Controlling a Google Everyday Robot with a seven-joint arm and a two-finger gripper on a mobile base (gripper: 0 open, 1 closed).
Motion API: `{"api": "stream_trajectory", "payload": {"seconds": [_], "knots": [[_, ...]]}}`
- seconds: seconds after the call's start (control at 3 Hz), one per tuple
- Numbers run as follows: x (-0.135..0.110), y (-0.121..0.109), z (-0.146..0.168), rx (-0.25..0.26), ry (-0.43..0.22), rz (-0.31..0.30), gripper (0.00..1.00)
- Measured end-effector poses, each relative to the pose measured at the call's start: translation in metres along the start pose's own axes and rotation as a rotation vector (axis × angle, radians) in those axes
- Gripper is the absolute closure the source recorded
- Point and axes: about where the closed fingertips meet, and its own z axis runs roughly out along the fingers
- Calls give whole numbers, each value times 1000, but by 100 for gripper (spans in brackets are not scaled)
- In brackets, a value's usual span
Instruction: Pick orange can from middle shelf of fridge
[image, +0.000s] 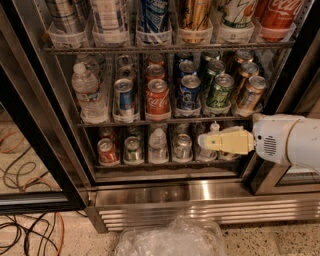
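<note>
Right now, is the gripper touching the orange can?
Apart. The camera view shows the gripper in front of the lowest rack, with the middle shelf edge showing between it and the orange can above.

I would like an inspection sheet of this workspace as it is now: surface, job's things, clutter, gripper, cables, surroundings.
Surface: middle shelf, a wire rack with lanes of cans.
Job's things: orange can upright at the front of the rightmost lane, similar cans behind it, inside the fridge.
Clutter: red Coca-Cola can, green can and water bottle on the same shelf.
Gripper: gripper in front of the lowest rack, below and left of the orange can, apart from it.
Cables: black and orange cables on the floor, left.
Surroundings: crumpled clear plastic on the floor.
</note>
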Motion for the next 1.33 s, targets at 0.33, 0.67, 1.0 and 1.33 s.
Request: {"api": "stream_trajectory", "payload": {"seconds": [0.33, 0.67, 1.0, 1.33], "knots": [[-15, -19, 13, 57, -149, 36, 0], [-22, -16, 18, 73, -173, 13, 0], [-21, -17, 17, 72, -172, 17, 0], [-21, -23, 21, 108, -209, 18, 0]]}}
